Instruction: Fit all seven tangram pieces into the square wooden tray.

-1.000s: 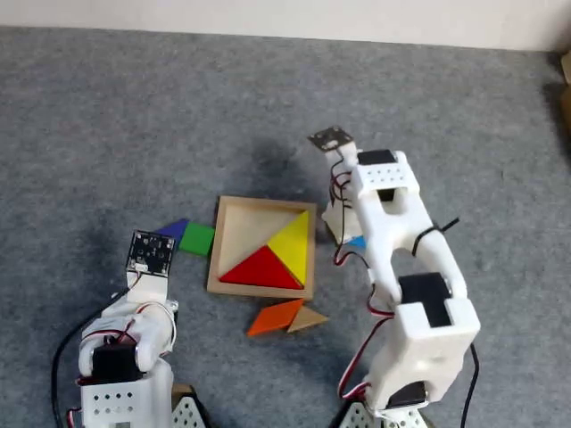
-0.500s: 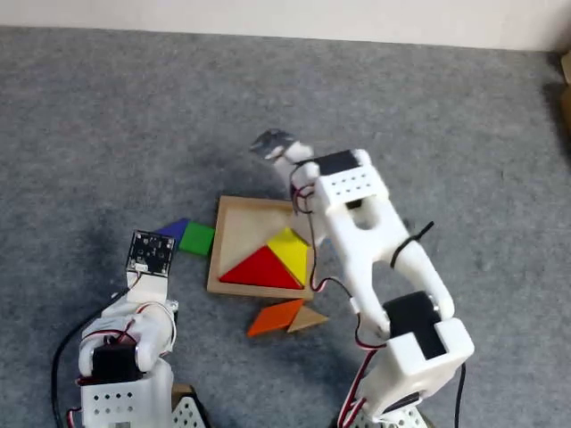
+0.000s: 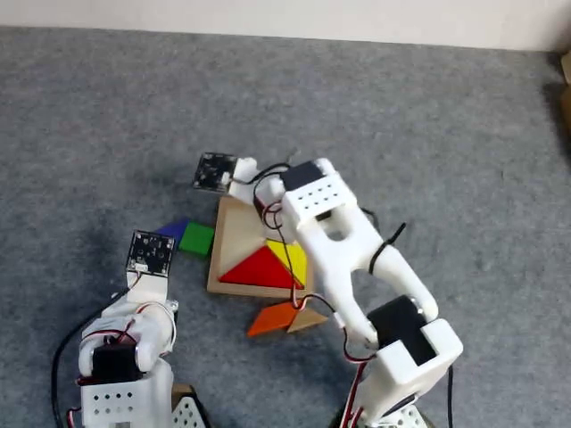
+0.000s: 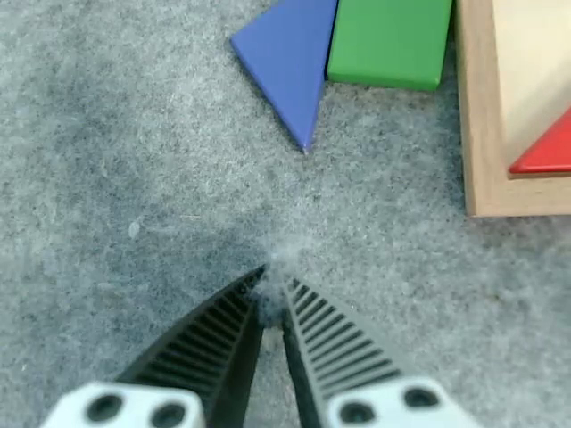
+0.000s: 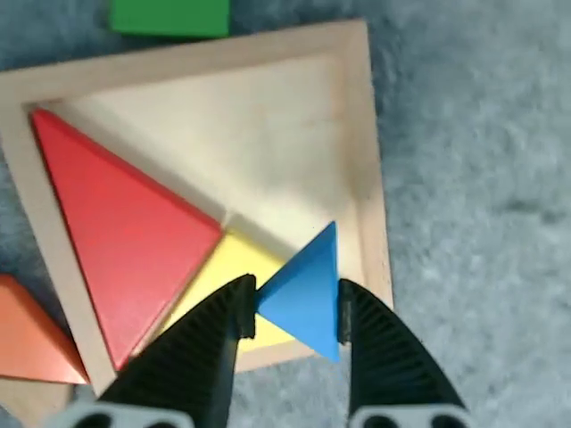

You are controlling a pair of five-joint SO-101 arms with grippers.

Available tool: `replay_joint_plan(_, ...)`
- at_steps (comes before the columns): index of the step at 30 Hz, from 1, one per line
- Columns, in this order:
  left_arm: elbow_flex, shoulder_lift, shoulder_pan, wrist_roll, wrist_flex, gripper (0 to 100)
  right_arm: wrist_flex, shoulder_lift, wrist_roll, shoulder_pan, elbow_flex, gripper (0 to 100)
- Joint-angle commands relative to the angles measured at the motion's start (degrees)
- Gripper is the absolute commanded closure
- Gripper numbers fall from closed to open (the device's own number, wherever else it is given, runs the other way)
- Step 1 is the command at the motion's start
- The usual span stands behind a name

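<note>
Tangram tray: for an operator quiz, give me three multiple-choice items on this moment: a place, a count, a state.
1. Where is the green square? A inside the tray; B on the carpet outside the tray; C on another piece.
2. How many pieces lie in the tray? A two; B four; C none.
3. The right gripper is: A open, empty; B shut on the light blue triangle; C shut on the orange piece.
1 B: it lies beside the dark blue triangle. 2 A: only the red triangle and yellow triangle lie there. 3 B: it clamps that triangle over the tray.
</note>
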Motion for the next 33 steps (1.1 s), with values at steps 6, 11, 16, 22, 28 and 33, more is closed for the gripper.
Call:
replay_joint_plan(6,1.19,-0.31,-0.22,0.44,0.35,99,0.04,9.27,0.18,-0.75,-8.66,85.7)
replay_joint_plan(11,1.19,-0.31,-0.22,0.44,0.35,99,3.47,10.59,0.18,-0.75,-12.62,81.3)
replay_joint_plan(16,1.19,-0.31,-0.22,0.44,0.35,99,4.35,10.59,0.09,-0.04,-14.2,81.0)
replay_joint_plan(22,1.19,-0.31,-0.22,0.44,0.35,99,4.26,10.51,-3.69,1.98,-14.29,82.2)
replay_joint_plan(28,1.19,-0.31,-0.22,0.44,0.35,99,4.26,10.51,-15.3,1.63,-17.54,99.8)
replay_joint_plan(33,1.19,-0.31,-0.22,0.44,0.35,99,3.82,11.03,-24.09,1.71,-18.42,99.3)
